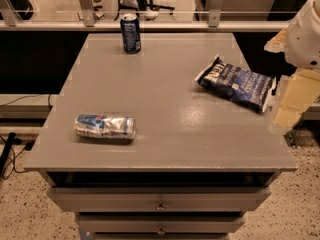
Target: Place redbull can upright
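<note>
Grey bench [170, 134] with drawers [160, 200] below its front edge, seen as I stand at the front looking down on it. The redbull can [105, 127] lies on its side near the front left corner, a little in from the front edge, its length running roughly parallel to that edge. It is shiny silver with blue patches, and nothing touches it. A darker blue can [130, 33] stands upright at the back edge, left of the middle. A crumpled blue snack bag [235, 83] lies flat by the right edge, nearer the back right corner than the front one, with one end reaching that edge. The robot's white arm [306, 34] comes in from beyond the right edge. Its pale cream gripper [289, 106] hangs just outside that edge, close beside the bag and well apart from the redbull can. The gripper is spread fully open. Speckled floor [20, 204] shows at the front left, with dark cables [9, 154] lying on it
</note>
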Robot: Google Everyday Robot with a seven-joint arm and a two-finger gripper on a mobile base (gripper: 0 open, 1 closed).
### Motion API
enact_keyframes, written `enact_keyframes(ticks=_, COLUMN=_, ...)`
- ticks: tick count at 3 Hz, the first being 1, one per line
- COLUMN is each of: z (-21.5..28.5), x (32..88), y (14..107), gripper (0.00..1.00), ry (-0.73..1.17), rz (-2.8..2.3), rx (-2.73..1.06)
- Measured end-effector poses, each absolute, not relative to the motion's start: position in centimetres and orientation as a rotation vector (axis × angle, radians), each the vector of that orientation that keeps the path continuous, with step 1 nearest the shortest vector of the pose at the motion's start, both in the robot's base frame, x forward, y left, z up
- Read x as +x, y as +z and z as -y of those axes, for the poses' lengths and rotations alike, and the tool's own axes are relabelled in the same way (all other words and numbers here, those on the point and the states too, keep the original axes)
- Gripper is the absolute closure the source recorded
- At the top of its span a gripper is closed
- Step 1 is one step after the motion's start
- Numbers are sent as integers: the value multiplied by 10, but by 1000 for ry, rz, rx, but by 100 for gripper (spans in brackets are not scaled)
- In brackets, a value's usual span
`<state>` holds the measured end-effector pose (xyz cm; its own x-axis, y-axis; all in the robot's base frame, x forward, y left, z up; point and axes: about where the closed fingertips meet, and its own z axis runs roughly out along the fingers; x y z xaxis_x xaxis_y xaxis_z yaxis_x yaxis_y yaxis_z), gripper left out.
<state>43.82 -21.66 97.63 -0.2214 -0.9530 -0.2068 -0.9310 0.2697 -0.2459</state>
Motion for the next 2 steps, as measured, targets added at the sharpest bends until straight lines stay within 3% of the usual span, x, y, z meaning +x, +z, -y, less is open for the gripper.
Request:
enact_keyframes(ticks=1, z=217, x=438, y=976, gripper=0, ry=-99, rz=-2232, rx=-1724)
enact_keyframes(ticks=2, z=148, x=429, y=964, gripper=0, ry=-32, rz=-2217, rx=-1800)
